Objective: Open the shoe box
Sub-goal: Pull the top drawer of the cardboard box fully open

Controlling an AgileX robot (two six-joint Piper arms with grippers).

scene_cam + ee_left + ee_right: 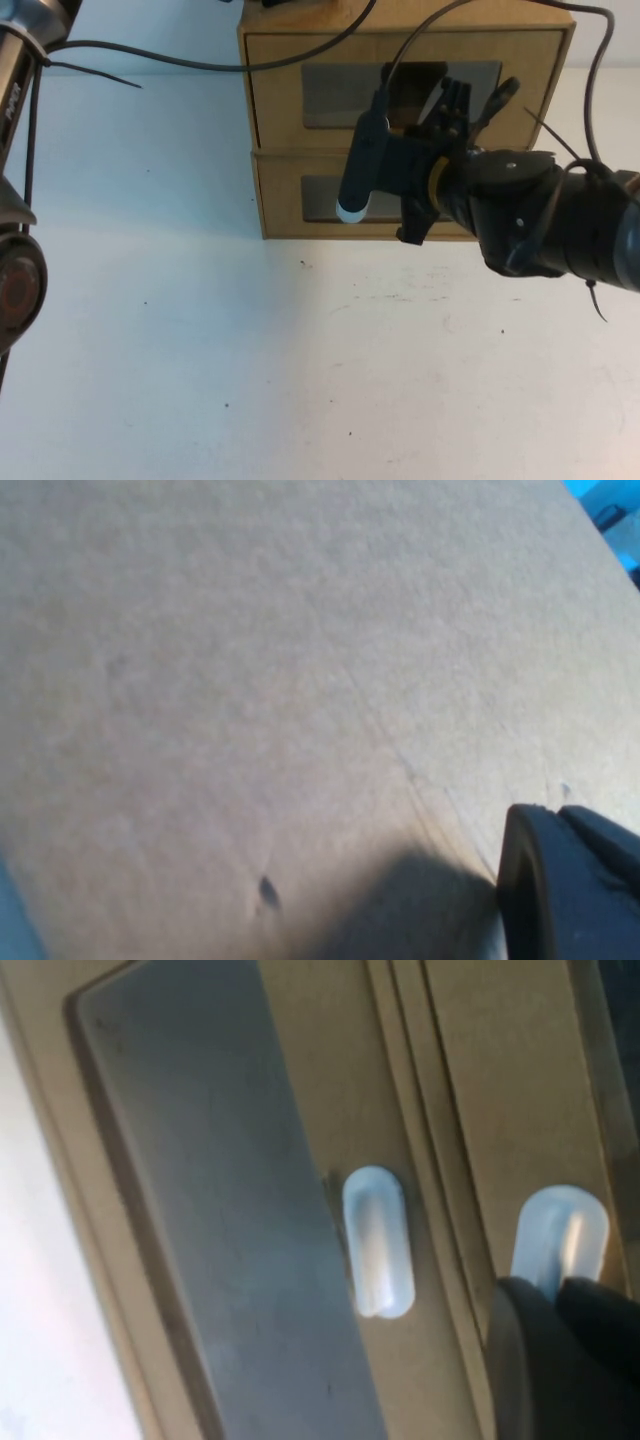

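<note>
— Where are the boxes?
— Two, stacked at the far edge of the white table (300,380): the upper shoe box (275,70) on the lower shoe box (282,200), with their windowed fronts facing me.
— And your arms?
— My left arm (20,270) is at the table's left edge. My left gripper (570,890) is close to a plain brown surface (250,680), and I can't tell whether it is gripping. My right gripper (462,100) is at the upper box's front.
— Holding anything?
— My fingers (530,1360) are pinched together on its small white handle (560,1225).
</note>
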